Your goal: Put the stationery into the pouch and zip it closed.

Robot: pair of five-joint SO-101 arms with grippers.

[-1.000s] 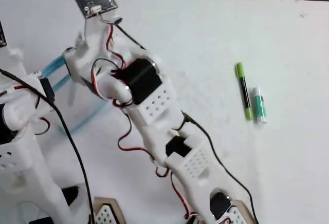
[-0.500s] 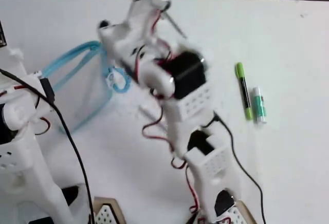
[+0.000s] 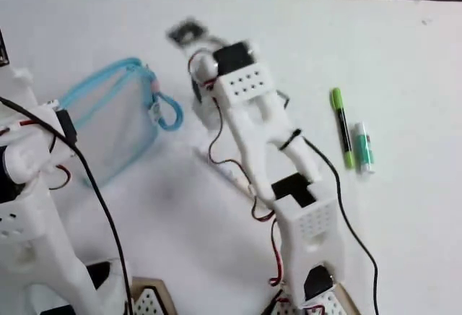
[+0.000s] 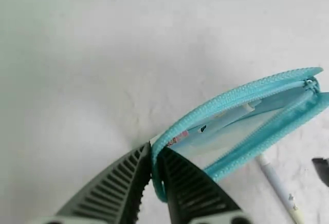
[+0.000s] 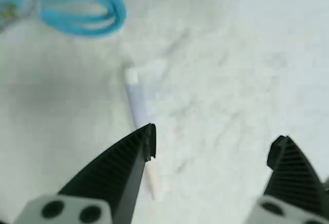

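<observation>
While left gripper (image 4: 152,165) clamps pouch (image 4: 241,118) rim to steady its mouth, we log right gripper (image 5: 213,141) spread. Below it, white pen (image 5: 134,100), pouch's four o'clock.

No text can be read anywhere. A small label (image 4: 177,139) inside the pouch (image 4: 241,126) carries print too small to make out, and the markings on the glue stick (image 3: 363,149) are just as illegible.
</observation>
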